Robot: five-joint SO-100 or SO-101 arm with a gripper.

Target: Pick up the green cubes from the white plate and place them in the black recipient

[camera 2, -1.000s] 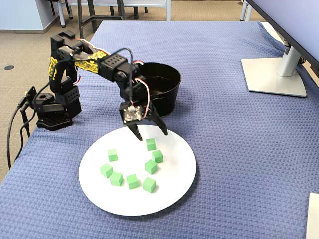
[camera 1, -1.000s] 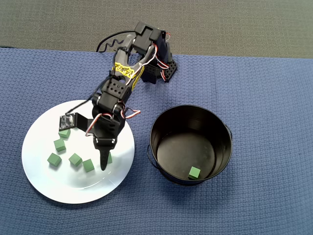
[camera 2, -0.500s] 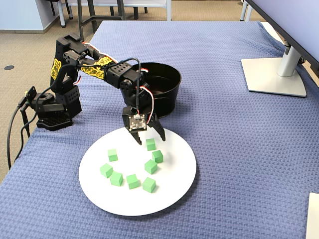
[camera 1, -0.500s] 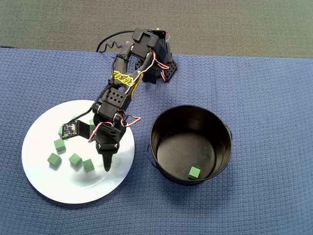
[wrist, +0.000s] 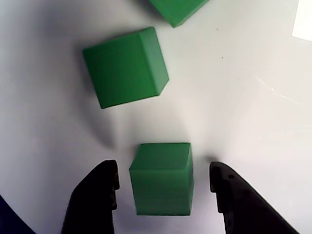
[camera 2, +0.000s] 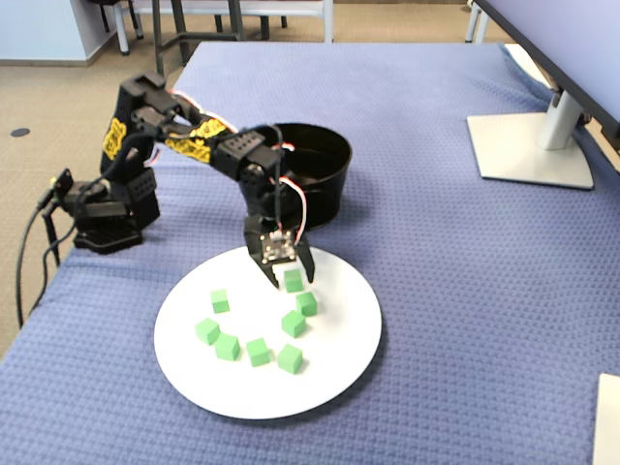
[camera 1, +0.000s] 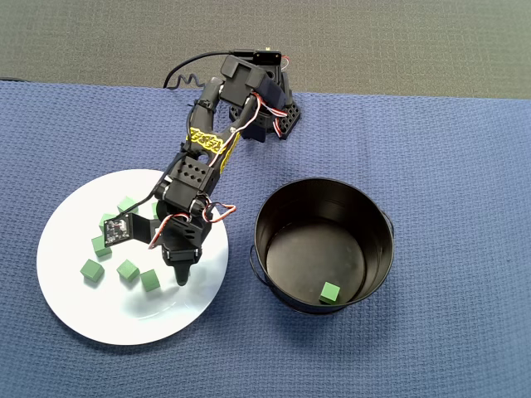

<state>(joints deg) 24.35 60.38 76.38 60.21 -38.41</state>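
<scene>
Step in hand: grasp approach on a plate cube. Gripper (wrist: 163,187) is low over the white plate (camera 2: 339,358), fingers (wrist: 95,195) partly closed, straddling one green cube (wrist: 162,178) (gap visible each side in wrist view, no contact yet).

Next move, as I judge it: close fingers squarely on that cube, lift clear, swing to the black recipient (camera 1: 377,265) beside the plate on the blue tabletop (camera 1: 456,166). Watch the neighbour cube (wrist: 126,67) just ahead of the fingers; it could get nudged.

Counts: 8 cubes on plate in fixed view incl. target (overhead shows fewer, arm hides some); 1 cube in recipient (camera 1: 330,291). Total seen 9. 1 plate, 1 recipient.
</scene>
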